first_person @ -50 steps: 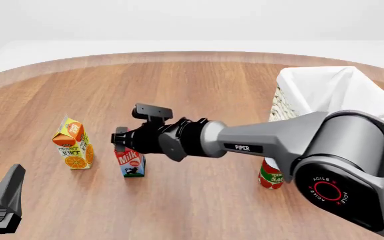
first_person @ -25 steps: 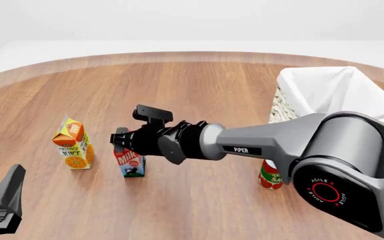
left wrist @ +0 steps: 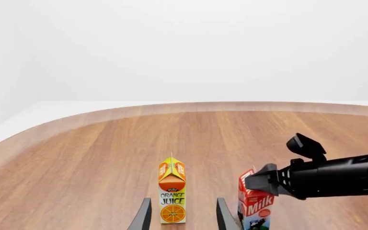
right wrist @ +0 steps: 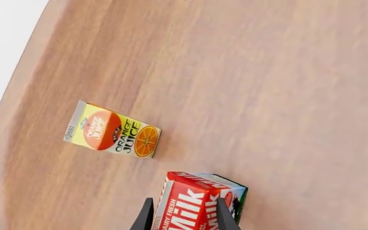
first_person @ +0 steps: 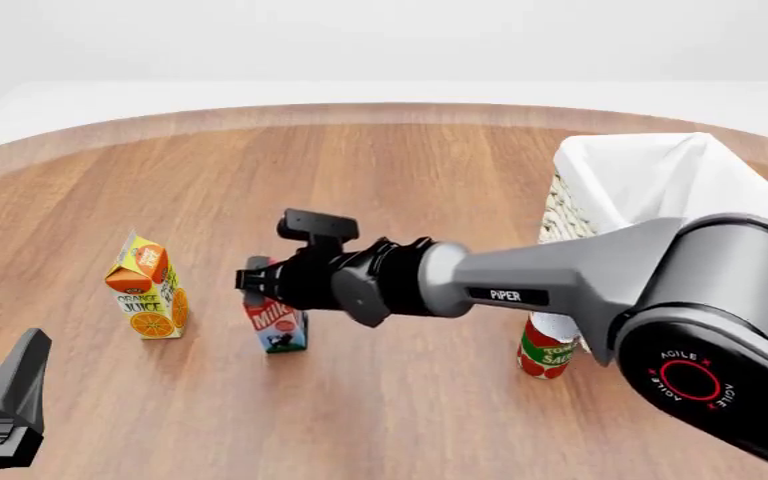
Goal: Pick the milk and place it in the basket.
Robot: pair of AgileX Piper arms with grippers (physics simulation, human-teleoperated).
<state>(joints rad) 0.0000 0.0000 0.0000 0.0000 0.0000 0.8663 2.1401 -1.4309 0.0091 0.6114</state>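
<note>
The milk [first_person: 279, 328] is a small red carton standing slightly tilted on the wooden table, right of the orange juice carton [first_person: 148, 288]. My right gripper [first_person: 257, 280] reaches in from the right and is shut on the carton's top. In the right wrist view the milk [right wrist: 193, 203] sits between the two fingers [right wrist: 147, 216]. The left wrist view shows the milk [left wrist: 256, 206] under the right gripper [left wrist: 260, 181]. The basket [first_person: 564, 212], whitish wicker with a white cloth liner, stands at the far right. My left gripper [first_person: 11, 392] rests low at the near left, open and holding nothing [left wrist: 182, 218].
A red can [first_person: 542, 350] stands on the table just in front of the basket, under the right arm. The orange juice carton [left wrist: 172, 196] stands ahead of the left gripper, left of the milk. The table's curved edge runs along the back.
The right gripper has shifted a little to the right with the milk, and the carton now leans. The left arm has not moved.
</note>
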